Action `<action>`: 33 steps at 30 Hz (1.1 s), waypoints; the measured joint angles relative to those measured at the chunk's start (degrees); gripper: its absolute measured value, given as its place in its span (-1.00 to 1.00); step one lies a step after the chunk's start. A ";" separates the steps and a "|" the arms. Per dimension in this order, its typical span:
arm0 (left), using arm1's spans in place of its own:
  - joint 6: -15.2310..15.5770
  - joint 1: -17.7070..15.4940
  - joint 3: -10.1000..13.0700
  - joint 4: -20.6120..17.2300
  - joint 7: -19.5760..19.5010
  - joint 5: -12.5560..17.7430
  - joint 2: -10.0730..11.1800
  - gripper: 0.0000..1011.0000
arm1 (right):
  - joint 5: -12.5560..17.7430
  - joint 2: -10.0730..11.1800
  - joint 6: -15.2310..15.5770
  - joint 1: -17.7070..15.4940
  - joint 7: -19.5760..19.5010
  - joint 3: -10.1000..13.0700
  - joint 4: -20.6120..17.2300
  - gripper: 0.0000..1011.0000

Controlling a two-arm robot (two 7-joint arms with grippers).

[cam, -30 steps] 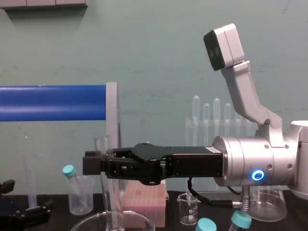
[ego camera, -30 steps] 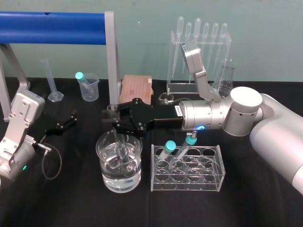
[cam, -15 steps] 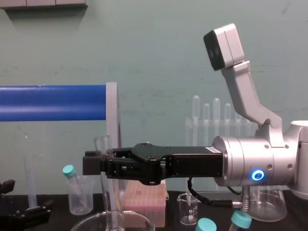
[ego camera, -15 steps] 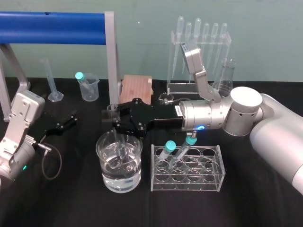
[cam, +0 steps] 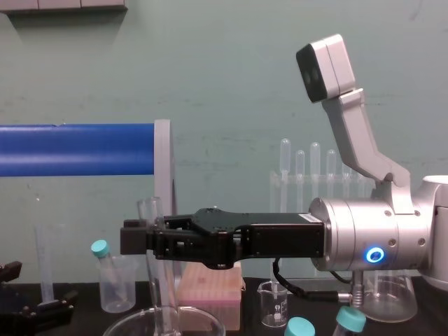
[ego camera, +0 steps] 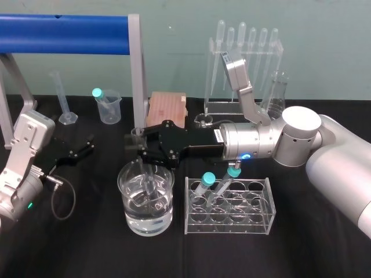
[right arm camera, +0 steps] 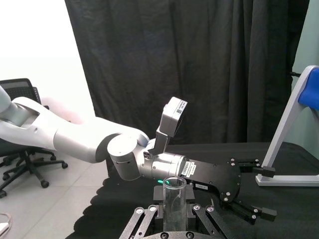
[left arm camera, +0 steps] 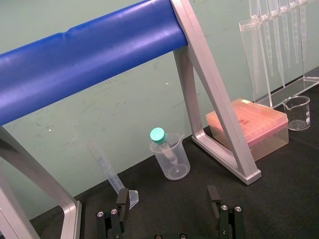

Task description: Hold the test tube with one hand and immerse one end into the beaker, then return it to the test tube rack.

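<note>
Glass, slim and uncapped, the test tube point(cam: 150, 211) stands with its lower end in the wide clear beaker point(ego camera: 168, 215), pinched near its rim by the right arm's black two-finger gripper point(cam: 137, 238). Lifted crooked, it could strike the beaker's thick rim. Left gripper point(ego camera: 81, 150) rests spread, at left. Black cloth tabletop point(ego camera: 87, 246), pale green wall point(ego camera: 174, 52).

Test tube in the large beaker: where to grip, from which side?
Upper shaft under the flared rim, level from the robot's right, as the right gripper does: the test tube stands near upright, lower end inside the beaker. Left gripper sits open, far left.
</note>
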 joint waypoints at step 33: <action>0.00 0.00 0.00 0.00 0.00 0.00 0.00 0.98 | 0.00 0.00 0.00 0.00 0.00 0.00 0.00 -0.52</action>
